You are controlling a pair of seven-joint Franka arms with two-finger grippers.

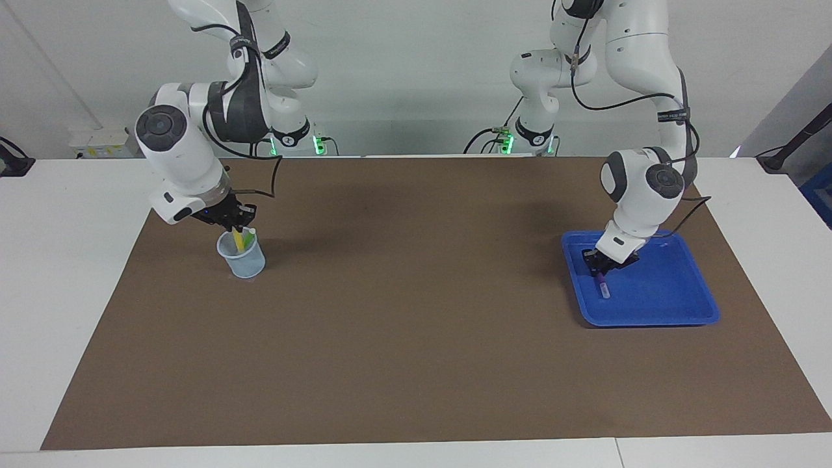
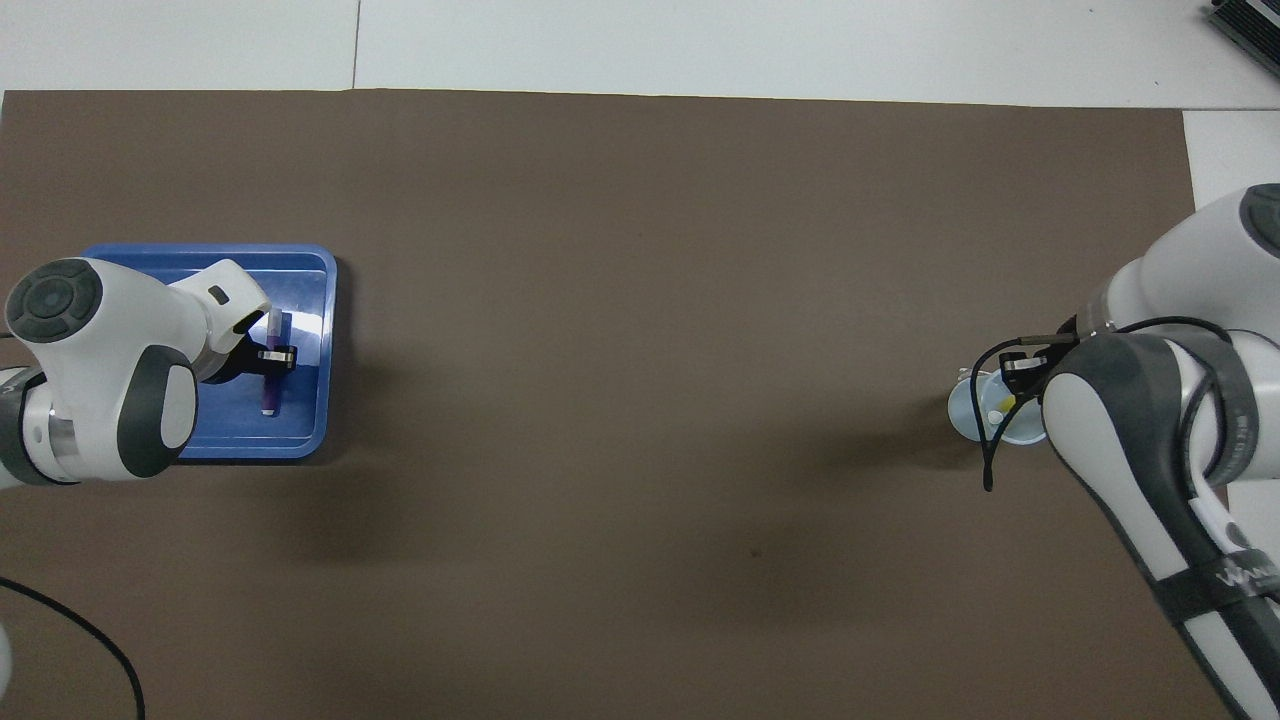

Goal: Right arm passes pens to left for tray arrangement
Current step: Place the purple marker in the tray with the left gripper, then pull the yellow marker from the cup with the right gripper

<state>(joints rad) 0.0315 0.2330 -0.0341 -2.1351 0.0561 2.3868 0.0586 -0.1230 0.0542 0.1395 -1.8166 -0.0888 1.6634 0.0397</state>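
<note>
Pens are split between two places: the purple pen (image 1: 602, 285) is low in the blue tray (image 1: 676, 305), toward the left arm's end of the table, with the left gripper (image 1: 598, 265) down on its upper end; whether those fingers are clamped or letting go I cannot tell. At the right arm's end, the right gripper (image 1: 238, 225) is closed on the top of the yellow pen (image 1: 239, 240), which stands partly inside the pale blue cup (image 1: 242, 257). A green pen (image 1: 246, 236) stands beside it in the same cup.

By my reading, one pen is nearly placed and two remain: the yellow one is only being drawn from the cup, and the green one is untouched. No handover is under way.

Everything sits on a brown mat (image 1: 416, 351) laid over a white table (image 1: 71, 260), with a plain pale wall by the arm bases
</note>
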